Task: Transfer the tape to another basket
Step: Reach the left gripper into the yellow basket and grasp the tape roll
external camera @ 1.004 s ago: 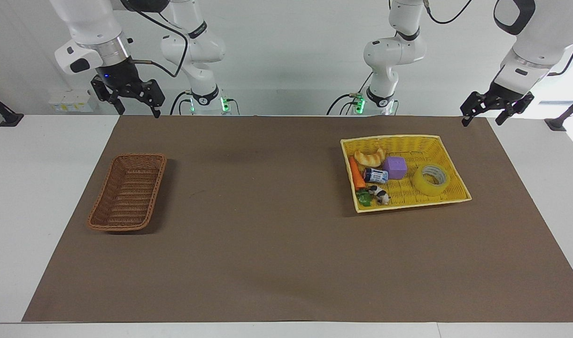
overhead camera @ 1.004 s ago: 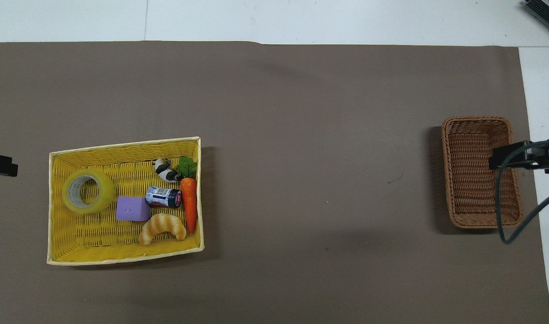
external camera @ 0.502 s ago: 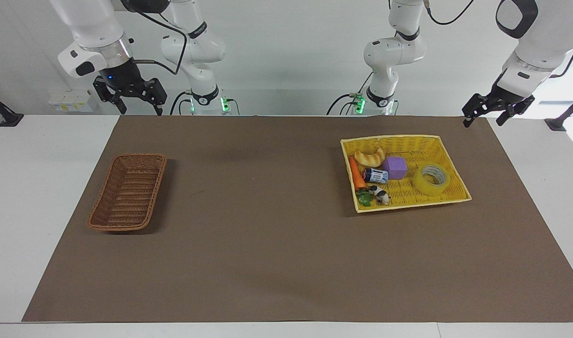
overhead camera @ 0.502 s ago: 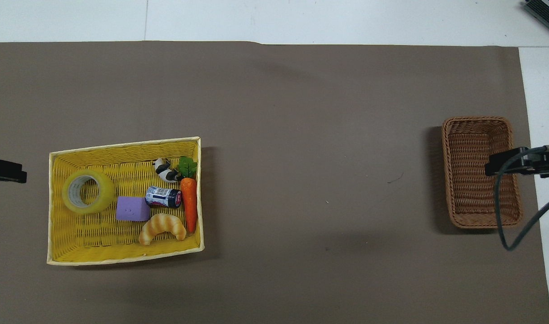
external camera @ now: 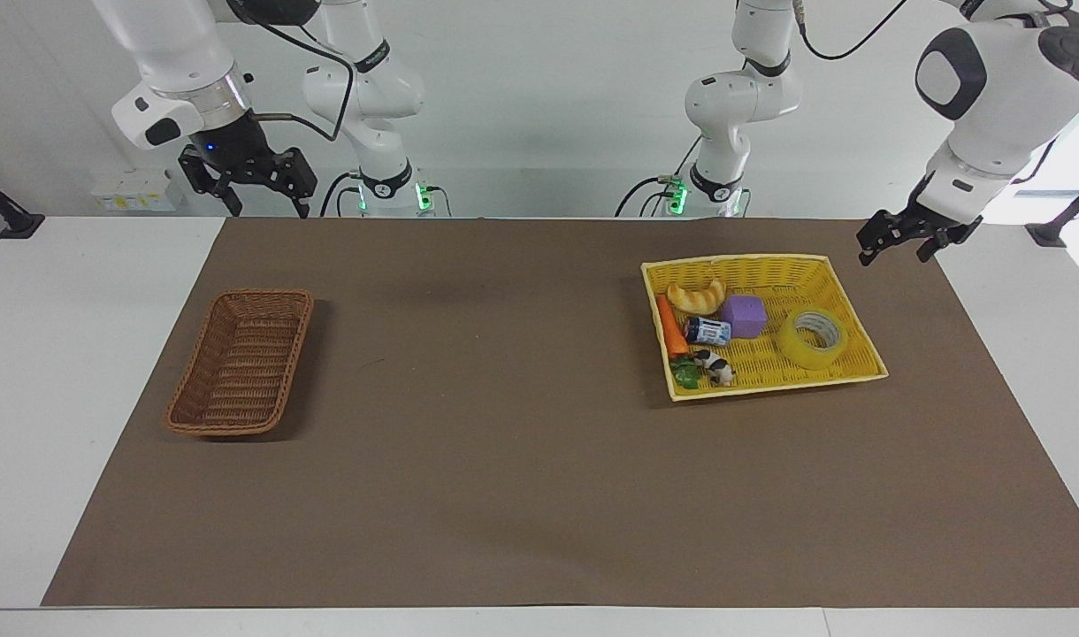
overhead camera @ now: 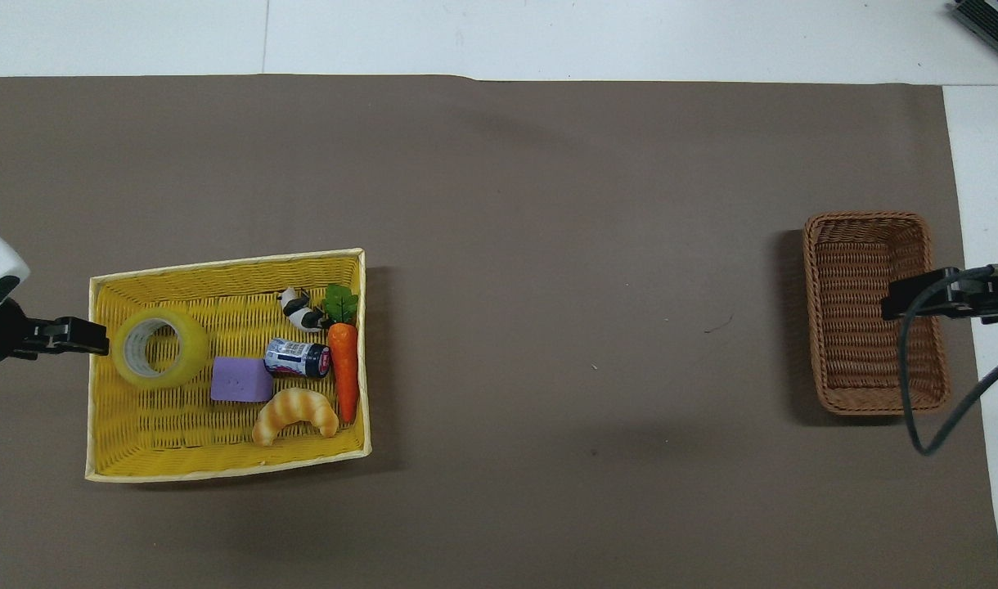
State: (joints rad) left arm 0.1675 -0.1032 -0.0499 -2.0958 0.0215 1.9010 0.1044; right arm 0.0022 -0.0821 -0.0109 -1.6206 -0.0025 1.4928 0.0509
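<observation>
The tape (external camera: 814,339) (overhead camera: 159,348), a yellow roll with a white core, lies in the yellow basket (external camera: 734,260) (overhead camera: 221,263) at the end toward the left arm. My left gripper (external camera: 893,253) (overhead camera: 90,337) hangs open and empty in the air over that basket's rim, beside the tape and not touching it. The brown wicker basket (external camera: 239,363) (overhead camera: 867,218) stands empty at the right arm's end of the mat. My right gripper (external camera: 269,211) (overhead camera: 890,299) waits open, raised over the brown basket's edge.
Sharing the yellow basket with the tape are a purple cube (external camera: 745,316), a croissant (external camera: 696,296), a carrot (external camera: 669,327), a small can (external camera: 707,331) and a black-and-white toy animal (external camera: 715,364). A brown mat (external camera: 504,460) covers the table between the baskets.
My left gripper has come down and moved in over the yellow basket's rim toward the tape. The right gripper shifted only slightly. Nothing in the baskets moved.
</observation>
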